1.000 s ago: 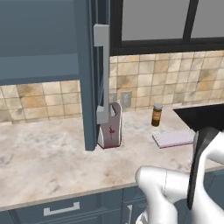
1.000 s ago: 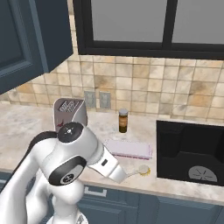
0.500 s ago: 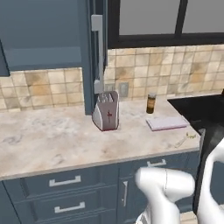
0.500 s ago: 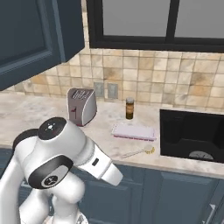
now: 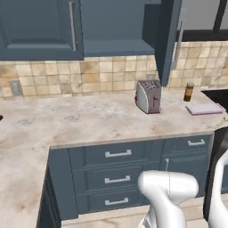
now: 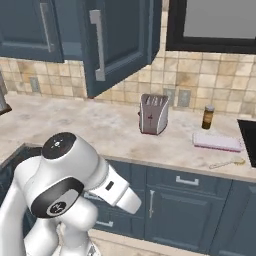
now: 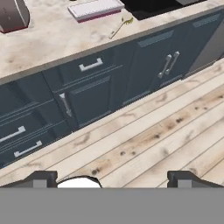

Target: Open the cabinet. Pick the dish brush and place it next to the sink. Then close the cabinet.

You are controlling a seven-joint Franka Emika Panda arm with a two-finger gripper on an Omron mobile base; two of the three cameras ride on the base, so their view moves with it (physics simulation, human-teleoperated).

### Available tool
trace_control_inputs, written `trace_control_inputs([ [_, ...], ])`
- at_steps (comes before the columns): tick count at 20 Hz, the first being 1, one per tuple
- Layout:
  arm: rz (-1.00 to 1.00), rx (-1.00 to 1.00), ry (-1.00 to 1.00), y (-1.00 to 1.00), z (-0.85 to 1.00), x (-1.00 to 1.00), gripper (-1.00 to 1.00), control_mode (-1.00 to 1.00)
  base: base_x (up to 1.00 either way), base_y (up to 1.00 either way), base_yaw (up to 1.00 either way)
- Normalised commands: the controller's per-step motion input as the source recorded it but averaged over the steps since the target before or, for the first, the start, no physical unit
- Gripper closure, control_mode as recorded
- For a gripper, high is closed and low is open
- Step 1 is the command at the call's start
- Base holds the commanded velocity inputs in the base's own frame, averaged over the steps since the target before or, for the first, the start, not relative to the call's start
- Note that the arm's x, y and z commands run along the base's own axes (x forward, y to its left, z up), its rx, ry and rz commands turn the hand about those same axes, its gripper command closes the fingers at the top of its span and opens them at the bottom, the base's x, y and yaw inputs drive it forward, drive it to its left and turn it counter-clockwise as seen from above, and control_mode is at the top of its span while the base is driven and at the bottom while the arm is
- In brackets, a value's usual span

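Note:
The cabinet (image 5: pixel 40 26) hangs over the counter with its left door shut. Its right door (image 6: pixel 120 40) stands swung out, and the long silver handle (image 6: pixel 97 45) faces the room. The dish brush (image 6: pixel 227 162) lies flat on the counter by the front edge, just left of the sink (image 6: pixel 249 134). In the hand view the dish brush (image 7: pixel 119 26) is far up the picture, beside the sink (image 7: pixel 153 5). My gripper (image 7: pixel 113 179) is open, its fingertips (image 7: pixel 41 177) wide apart with nothing between them, and it hangs well back from the counter over the wooden floor.
A toaster (image 6: pixel 153 114), a small brown bottle (image 6: pixel 207 116) and a flat pink-edged pad (image 6: pixel 217 141) stand on the counter (image 6: pixel 90 125). Low blue drawer and door fronts (image 7: pixel 92 87) run below it. The wooden floor (image 7: pixel 166 140) lies in front.
Both base views have shifted: the camera has drawn back and to the left, so counter and cabinet look farther away. The dish brush still lies by the sink. The gripper stays open.

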Motion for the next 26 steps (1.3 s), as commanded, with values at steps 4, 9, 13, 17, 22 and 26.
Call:
trace_control_inputs([
  [4, 0.00, 0.00, 0.00, 0.00, 0.00, 0.00, -1.00, 1.00, 0.09, 0.71, 0.13],
  [9, 0.00, 0.00, 0.00, 0.00, 0.00, 0.00, -1.00, 1.00, 0.13, 0.18, 0.19],
  [13, 0.00, 0.00, 0.00, 0.00, 0.00, 0.00, -1.00, 1.00, 0.37, 0.24, 0.25],
  [17, 0.00, 0.00, 0.00, 0.00, 0.00, 0.00, -1.00, 1.00, 0.56, 0.31, 0.31],
  [22, 0.00, 0.00, 0.00, 0.00, 0.00, 0.00, -1.00, 1.00, 0.68, 0.18, 0.38],
  [26, 0.00, 0.00, 0.00, 0.00, 0.00, 0.00, -1.00, 1.00, 0.23, -0.03, 0.19],
])
